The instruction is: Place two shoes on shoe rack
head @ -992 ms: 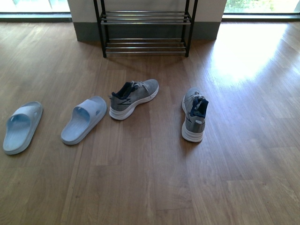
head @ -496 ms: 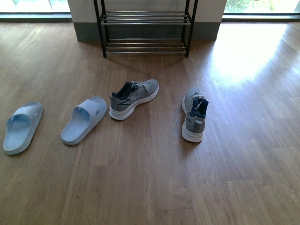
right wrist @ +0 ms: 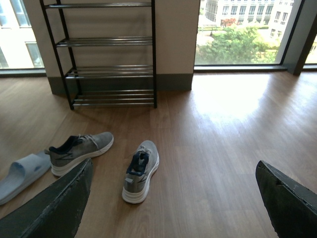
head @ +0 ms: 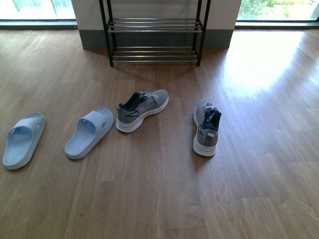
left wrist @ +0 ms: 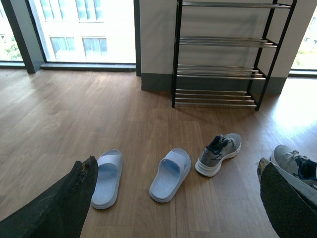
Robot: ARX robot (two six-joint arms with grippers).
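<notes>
Nearest, the left gripper point(left wrist: 176, 162) is holding its dark padded fingers point(left wrist: 74, 193) spread wide with nothing between them, and the right gripper point(right wrist: 174, 164) is gaping the same way above the brown wooden plank floor point(head: 159, 199). Near the floor's left edge one pale blue moulded open-toe slide point(head: 23, 139) is lying flat, its twin point(head: 88, 132) lying near it on the right. Slightly farther, a grey knit lace-up sneaker point(head: 142, 107) with white sole and dark collar is sitting just beside that twin, seemingly angled toward the far right. The second sneaker point(head: 206, 127) is standing apart, heel nearest. Against the floor's far edge the black metal shoe rack point(head: 154, 22) with chrome rods is standing well beyond all four shoes.
</notes>
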